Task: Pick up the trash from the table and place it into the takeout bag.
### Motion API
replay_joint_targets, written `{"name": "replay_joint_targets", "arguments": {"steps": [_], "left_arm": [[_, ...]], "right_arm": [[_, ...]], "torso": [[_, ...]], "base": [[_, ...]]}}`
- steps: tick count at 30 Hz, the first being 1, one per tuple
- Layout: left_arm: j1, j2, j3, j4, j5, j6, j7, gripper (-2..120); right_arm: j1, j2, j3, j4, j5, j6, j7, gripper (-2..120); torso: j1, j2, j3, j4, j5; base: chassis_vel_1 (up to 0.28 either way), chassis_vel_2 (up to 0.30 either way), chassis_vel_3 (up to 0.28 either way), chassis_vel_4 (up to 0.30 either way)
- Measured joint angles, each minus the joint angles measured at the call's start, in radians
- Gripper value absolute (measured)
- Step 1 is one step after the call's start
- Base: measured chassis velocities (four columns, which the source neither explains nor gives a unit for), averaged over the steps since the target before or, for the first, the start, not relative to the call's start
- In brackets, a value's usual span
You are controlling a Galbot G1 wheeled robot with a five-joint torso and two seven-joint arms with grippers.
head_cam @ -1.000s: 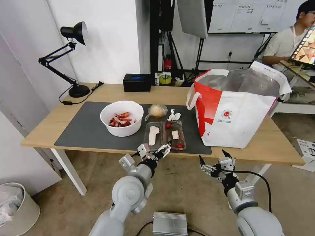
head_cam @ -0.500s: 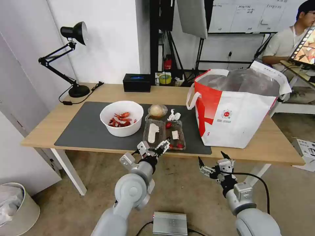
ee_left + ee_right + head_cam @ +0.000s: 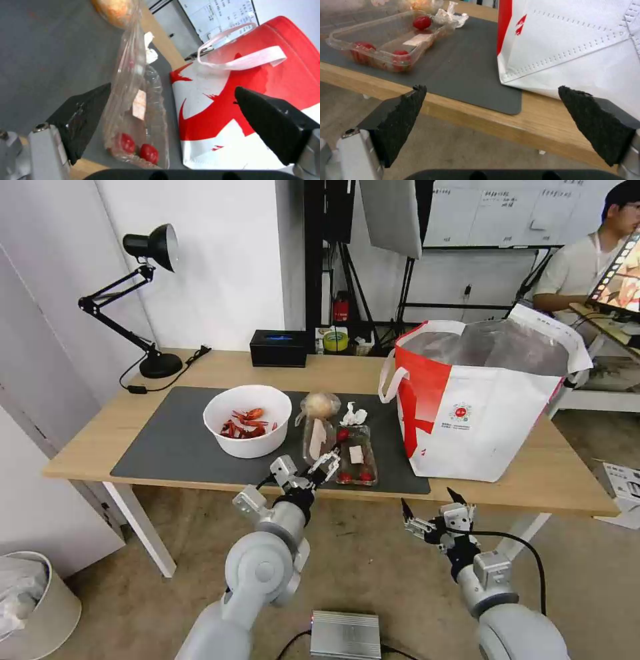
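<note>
Clamshell tray point(image 3: 340, 453) lies at twelve o'clock from the left gripper point(image 3: 308, 471), long axis pointing away, lid tilted up. Left gripper's fingers spread apart; right gripper point(image 3: 430, 511) likewise, farther off.

The large boxy white takeout bag with red side panel point(image 3: 253, 82) is cut off by the left wrist view's edge; its silver-lined inside is hidden. Beside that bag, the clear plastic clamshell tray point(image 3: 347, 450) has its near end partly hidden by the left gripper point(image 3: 308, 473).

Two smooth grey arms with round joints, silver wrist blocks, black pointed fingers point(image 3: 400, 120); black cable along the right.
</note>
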Motion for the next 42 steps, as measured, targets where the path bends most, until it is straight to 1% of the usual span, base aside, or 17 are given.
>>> {"name": "replay_joint_targets", "arguments": {"steps": [5, 17, 21, 23, 24, 27, 28, 31, 32, 35, 36, 38, 39, 41, 42], "left_arm": [[-0.019, 0.002, 0.017, 0.014, 0.004, -0.001, 0.001, 100], [-0.042, -0.016, 0.058, 0.035, 0.023, -0.015, 0.009, 100], [-0.052, -0.016, 0.085, 0.038, 0.024, -0.017, 0.012, 100], [-0.071, -0.010, 0.117, 0.052, 0.024, -0.017, 0.012, 100], [-0.071, -0.010, 0.117, 0.052, 0.024, -0.017, 0.012, 100], [-0.126, 0.008, 0.164, 0.085, 0.019, -0.014, 0.004, 100], [-0.126, 0.008, 0.164, 0.085, 0.019, -0.014, 0.004, 100], [-0.207, 0.026, 0.203, 0.118, -0.005, -0.012, -0.015, 100], [-0.207, 0.026, 0.203, 0.118, -0.005, -0.012, -0.015, 100], [-0.272, 0.046, 0.235, 0.144, -0.015, -0.011, -0.026, 100], [-0.272, 0.046, 0.235, 0.144, -0.015, -0.011, -0.026, 100], [-0.310, 0.072, 0.248, 0.158, -0.011, 0.003, -0.027, 100], [-0.310, 0.072, 0.248, 0.158, -0.011, 0.003, -0.027, 100], [-0.341, 0.104, 0.268, 0.168, 0.030, 0.036, -0.018, 100], [-0.362, 0.129, 0.291, 0.185, 0.111, 0.052, 0.005, 100]], "right_arm": [[-0.005, -0.001, 0.006, 0.008, 0.000, 0.000, 0.000, 100], [-0.019, 0.000, 0.015, 0.020, -0.001, 0.001, -0.001, 100], [-0.027, 0.001, 0.022, 0.028, -0.002, 0.001, 0.000, 100], [-0.031, 0.000, 0.028, 0.033, -0.002, 0.001, 0.000, 100], [-0.031, 0.000, 0.028, 0.033, -0.002, 0.001, 0.000, 100], [-0.044, -0.004, 0.041, 0.047, 0.001, 0.001, -0.001, 100], [-0.044, -0.004, 0.041, 0.047, 0.001, 0.001, -0.001, 100], [-0.062, -0.010, 0.060, 0.065, 0.009, 0.002, -0.001, 100], [-0.062, -0.010, 0.060, 0.065, 0.009, 0.002, -0.001, 100], [-0.075, -0.009, 0.071, 0.077, 0.015, 0.002, 0.000, 100], [-0.075, -0.009, 0.071, 0.077, 0.015, 0.002, 0.000, 100], [-0.081, -0.007, 0.074, 0.082, 0.016, 0.003, 0.001, 100], [-0.081, -0.007, 0.074, 0.082, 0.016, 0.003, 0.001, 100], [-0.083, -0.007, 0.074, 0.083, 0.017, 0.004, 0.002, 100], [-0.083, -0.007, 0.076, 0.083, 0.018, 0.005, 0.002, 100]], "torso": [[0.000, 0.000, 0.000, 0.0000, 0.0000], [0.000, 0.000, 0.000, 0.0000, 0.0000], [0.000, 0.000, 0.000, 0.0000, 0.0000], [0.000, 0.000, 0.000, 0.0001, 0.0001], [0.000, 0.000, 0.000, 0.0001, 0.0001], [0.000, 0.000, 0.000, -0.0001, 0.0001], [0.000, 0.000, 0.000, -0.0001, 0.0001], [0.000, 0.000, 0.000, -0.0001, 0.0000], [0.000, 0.000, 0.000, -0.0001, 0.0000], [0.000, 0.000, 0.000, -0.0001, -0.0001], [0.000, 0.000, 0.000, -0.0001, -0.0001], [0.000, 0.000, 0.000, -0.0001, -0.0001], [0.000, 0.000, 0.000, -0.0001, -0.0001], [0.000, 0.000, 0.000, 0.0000, -0.0001], [0.000, 0.000, 0.000, 0.0000, -0.0001]], "base": [[0.000, 0.000, 0.000, 0.000], [0.000, 0.000, 0.000, 0.000], [0.000, 0.000, 0.000, 0.000], [0.000, 0.000, 0.000, 0.000], [0.000, 0.000, 0.000, 0.000], [0.000, 0.000, 0.000, 0.000], [0.000, 0.000, 0.000, 0.000], [0.000, 0.000, 0.000, 0.000], [0.000, 0.000, 0.000, 0.000], [0.000, 0.000, 0.000, 0.000], [0.000, 0.000, 0.000, 0.000], [0.000, 0.000, 0.000, 0.000], [0.000, 0.000, 0.000, 0.000], [0.000, 0.000, 0.000, 0.000], [0.000, 0.000, 0.000, 0.000]]}}
